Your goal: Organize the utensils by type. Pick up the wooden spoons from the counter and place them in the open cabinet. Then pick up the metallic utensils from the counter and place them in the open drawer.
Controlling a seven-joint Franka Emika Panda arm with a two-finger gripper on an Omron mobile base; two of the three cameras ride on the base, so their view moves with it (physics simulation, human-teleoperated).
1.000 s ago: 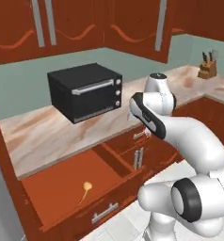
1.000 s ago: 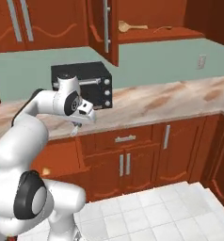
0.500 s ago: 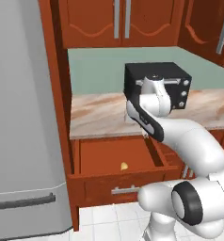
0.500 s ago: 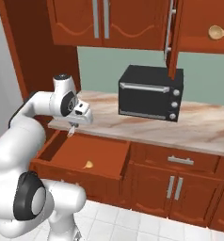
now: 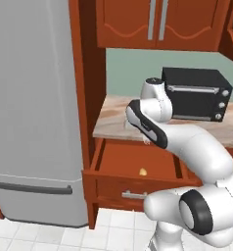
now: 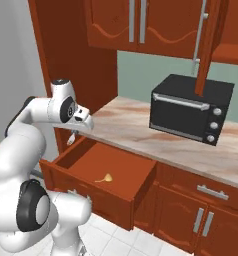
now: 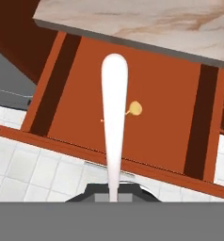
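Observation:
My gripper is shut on the thin pale silvery utensil, which hangs blade-down from it over the open drawer. In the right base view the utensil dangles just above the drawer's left rear corner, in front of the counter edge. A small yellowish metal spoon lies on the drawer floor, also visible as a small spoon in the left base view and as a spoon in the right one. The marbled counter runs behind the drawer.
A black toaster oven sits on the counter to the right. A tall grey fridge stands left of the drawer behind a wooden side panel. An open upper cabinet door juts out above the oven. White tiled floor lies below.
The base has swung left, so the whole scene has shifted right and the fridge has come into view. The gripper stays shut on the silvery utensil, now over the open drawer.

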